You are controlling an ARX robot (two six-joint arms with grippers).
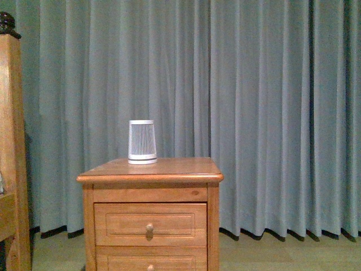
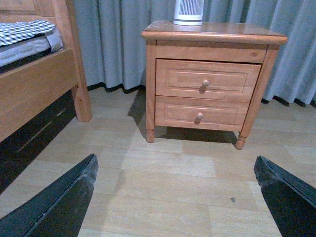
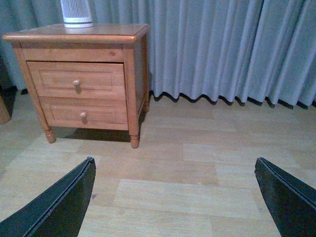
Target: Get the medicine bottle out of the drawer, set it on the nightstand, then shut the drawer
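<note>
The honey-brown nightstand [image 1: 180,169] stands before the curtain; it also shows in the left wrist view [image 2: 256,37] and the right wrist view [image 3: 29,37]. Its upper drawer [image 1: 113,223] is shut, with a round knob, and shows in the left wrist view [image 2: 177,79] and the right wrist view [image 3: 54,79]. The medicine bottle is hidden. My left gripper [image 2: 175,197] is open and empty, low over the floor, well short of the nightstand. My right gripper [image 3: 175,197] is open and empty, likewise over the floor. Neither arm shows in the front view.
A small white slatted device [image 1: 142,142] stands on the nightstand top. A wooden bed frame [image 2: 39,84] with a tall post [image 1: 11,152] is left of the nightstand. A grey-blue curtain [image 1: 254,113] hangs behind. The matching lower drawer [image 2: 177,113] is shut. Light wood floor [image 3: 197,168] lies in front.
</note>
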